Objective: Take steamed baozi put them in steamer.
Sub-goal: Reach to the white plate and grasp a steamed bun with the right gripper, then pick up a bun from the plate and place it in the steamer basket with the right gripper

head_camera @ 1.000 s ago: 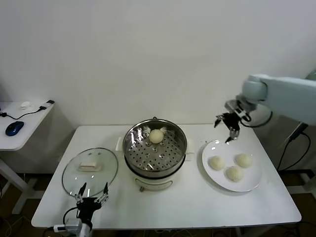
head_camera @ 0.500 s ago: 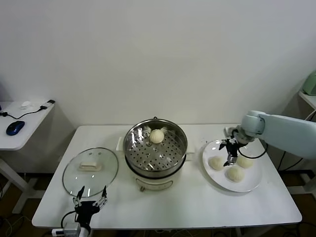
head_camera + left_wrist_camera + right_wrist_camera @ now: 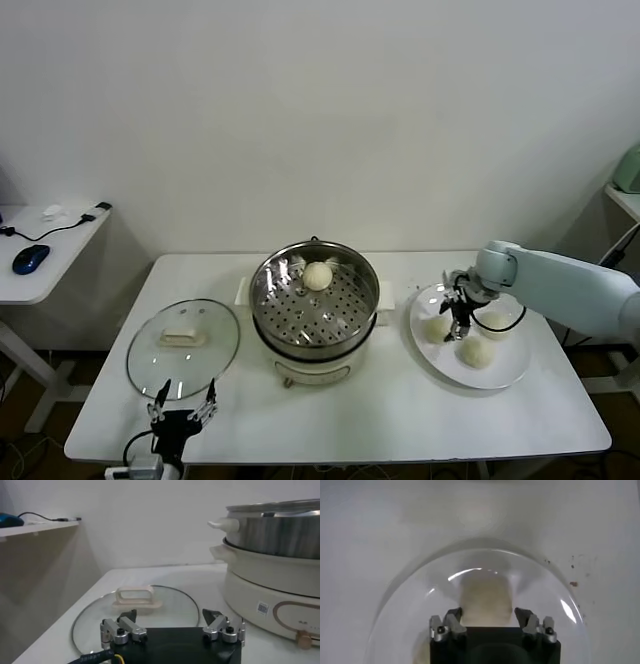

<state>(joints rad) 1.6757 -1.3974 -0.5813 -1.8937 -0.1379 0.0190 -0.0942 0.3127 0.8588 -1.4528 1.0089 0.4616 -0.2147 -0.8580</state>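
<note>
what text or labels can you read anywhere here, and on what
No text can be read in any view.
Steamer base: a small white sticker with a square code, too small to read.
Steamer base: a curved brown outline beside a knob, a marking without legible words.
Lid, plate, baozi and table: no print visible.

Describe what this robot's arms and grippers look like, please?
The right arm is a smooth, rounded, pale blue-white shell. Its right gripper is small and black with silver metal finger parts. The left gripper looks the same: black body, black-tipped fingers with silver metal links, thin black cable alongside.
</note>
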